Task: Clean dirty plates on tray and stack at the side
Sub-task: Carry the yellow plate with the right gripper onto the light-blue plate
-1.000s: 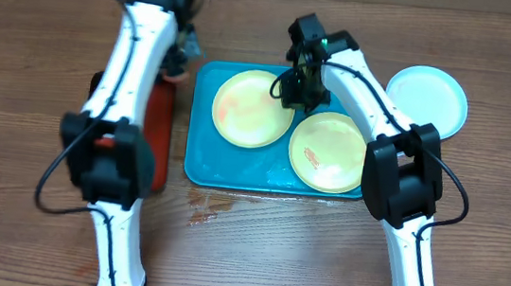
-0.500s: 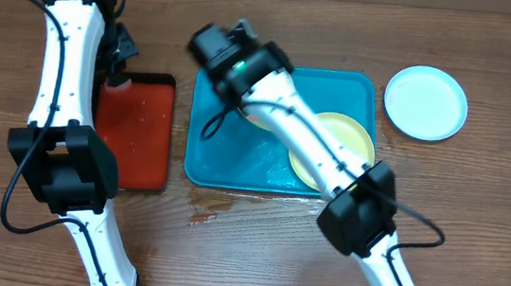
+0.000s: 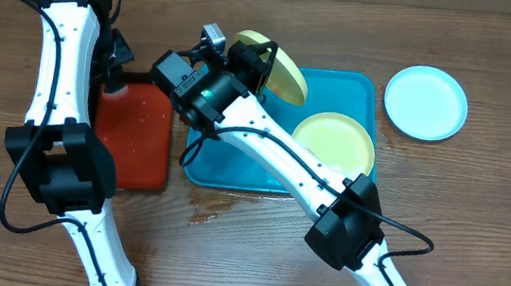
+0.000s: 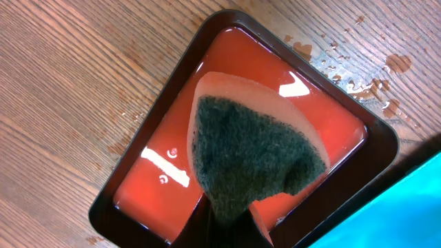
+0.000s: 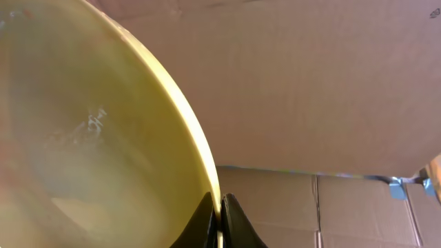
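Observation:
My right gripper (image 3: 245, 63) is shut on the rim of a pale yellow-green plate (image 3: 286, 75) and holds it tilted on edge above the back left of the teal tray (image 3: 337, 87). In the right wrist view the plate (image 5: 89, 138) fills the left and my gripper (image 5: 219, 224) pinches its edge. A second yellow-green plate (image 3: 334, 142) lies flat in the tray's right half. The light blue plate (image 3: 425, 102) lies on the table right of the tray. My left gripper (image 4: 231, 231) is shut on a sponge (image 4: 255, 151) with a green scouring face, over the red tray (image 4: 155, 182).
The red tray (image 3: 133, 135) with a black rim sits left of the teal tray, wet inside. Water drops (image 3: 206, 209) lie on the wooden table in front of the trays. A cardboard wall stands behind the table (image 5: 331, 83).
My right gripper has lifted the left yellow-green plate off the teal tray and tipped it up on edge. My left arm has swung left, over the red tray's back corner.

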You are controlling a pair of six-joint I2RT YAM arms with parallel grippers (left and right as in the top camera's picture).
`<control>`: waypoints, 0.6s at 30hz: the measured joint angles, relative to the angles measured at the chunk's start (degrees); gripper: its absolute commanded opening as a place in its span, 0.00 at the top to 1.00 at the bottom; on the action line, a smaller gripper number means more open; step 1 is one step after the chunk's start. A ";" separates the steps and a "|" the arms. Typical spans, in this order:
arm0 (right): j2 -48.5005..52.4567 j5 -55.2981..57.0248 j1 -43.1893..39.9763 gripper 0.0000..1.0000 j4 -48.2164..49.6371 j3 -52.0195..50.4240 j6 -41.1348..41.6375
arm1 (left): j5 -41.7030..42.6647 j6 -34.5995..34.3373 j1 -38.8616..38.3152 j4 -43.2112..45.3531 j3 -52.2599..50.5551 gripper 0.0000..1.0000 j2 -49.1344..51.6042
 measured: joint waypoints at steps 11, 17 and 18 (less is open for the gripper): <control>-0.39 -12.57 -4.68 0.96 3.15 0.00 -1.09 | 2.12 0.02 0.00 0.02 -0.02 0.96 0.00; -2.40 -35.36 -9.73 0.96 4.70 0.02 2.25 | 2.36 0.02 0.00 0.07 -0.02 0.96 0.00; -2.54 -41.03 -11.43 0.96 4.59 0.02 2.64 | 2.40 0.02 0.00 0.04 -0.02 0.96 0.00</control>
